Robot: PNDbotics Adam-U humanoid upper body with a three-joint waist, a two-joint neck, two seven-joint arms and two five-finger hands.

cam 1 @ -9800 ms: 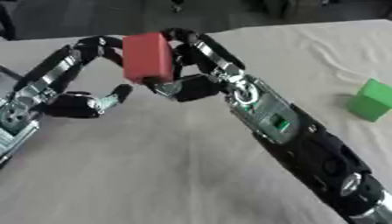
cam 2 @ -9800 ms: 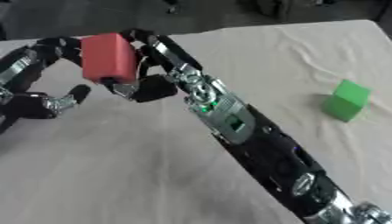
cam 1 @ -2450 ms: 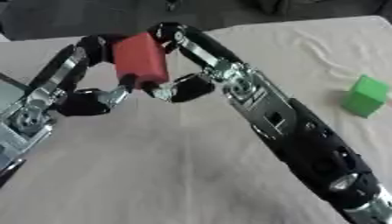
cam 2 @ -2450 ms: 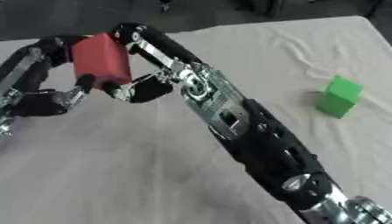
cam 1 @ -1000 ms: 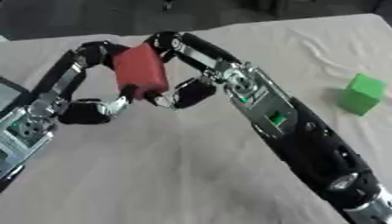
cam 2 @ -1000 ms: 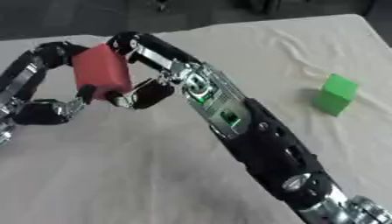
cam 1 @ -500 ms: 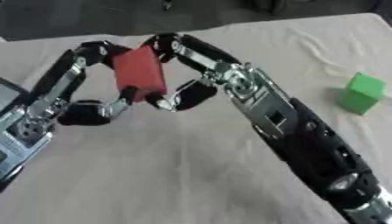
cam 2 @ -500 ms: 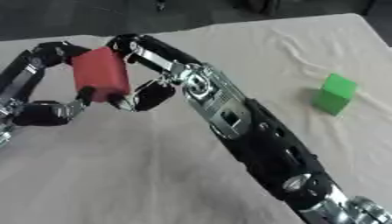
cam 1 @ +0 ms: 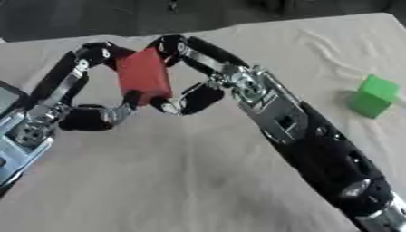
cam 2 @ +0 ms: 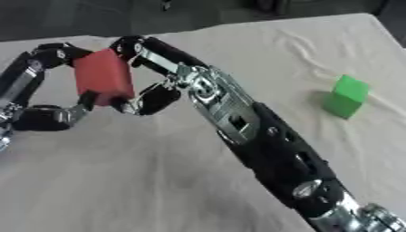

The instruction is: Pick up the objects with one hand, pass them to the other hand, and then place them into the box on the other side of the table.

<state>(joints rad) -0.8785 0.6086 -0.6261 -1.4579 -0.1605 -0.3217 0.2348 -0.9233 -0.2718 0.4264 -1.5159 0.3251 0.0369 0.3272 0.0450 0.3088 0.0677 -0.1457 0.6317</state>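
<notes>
Red block (cam 1: pixel 143 77) sits off the desk (cam 1: pixel 190 172) in my left eye view, clasped between both hands: my left hand (cam 1: pixel 95 113) curls round it, my right hand (cam 1: pixel 194 90) pinches its far side. Over the last seconds it has tilted leftward, so the handover looks underway.

Both my eye views show the green cube (cam 2: pixel 344 96), untouched on the desk, well apart.

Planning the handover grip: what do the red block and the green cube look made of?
Red block: matte, uniform colour, slightly rounded edges, likely foam or painted wood; can't tell which. Green cube: same flat, glare-free finish, sharp faces, probably the same material.
</notes>
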